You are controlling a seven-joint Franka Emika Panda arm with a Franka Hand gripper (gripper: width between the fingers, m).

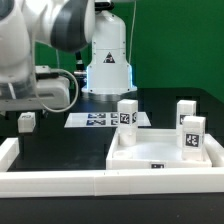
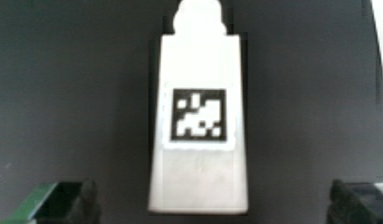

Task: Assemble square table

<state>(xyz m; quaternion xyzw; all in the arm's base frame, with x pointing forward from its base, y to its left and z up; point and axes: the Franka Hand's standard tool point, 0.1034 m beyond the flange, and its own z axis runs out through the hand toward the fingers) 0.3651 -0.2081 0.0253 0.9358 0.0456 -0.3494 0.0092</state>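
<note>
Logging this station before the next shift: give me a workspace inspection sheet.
Surface: black table, white rail along its near edge.
Job's things: tabletop slab lies rimmed face up; three tagged posts stand on or by it; a fourth post lies below the wrist camera.
Clutter: marker board.
Gripper: open, fingers astride the lying post, not touching.
Cables: a white one loops down from the arm.
Surroundings: green backdrop.
</note>
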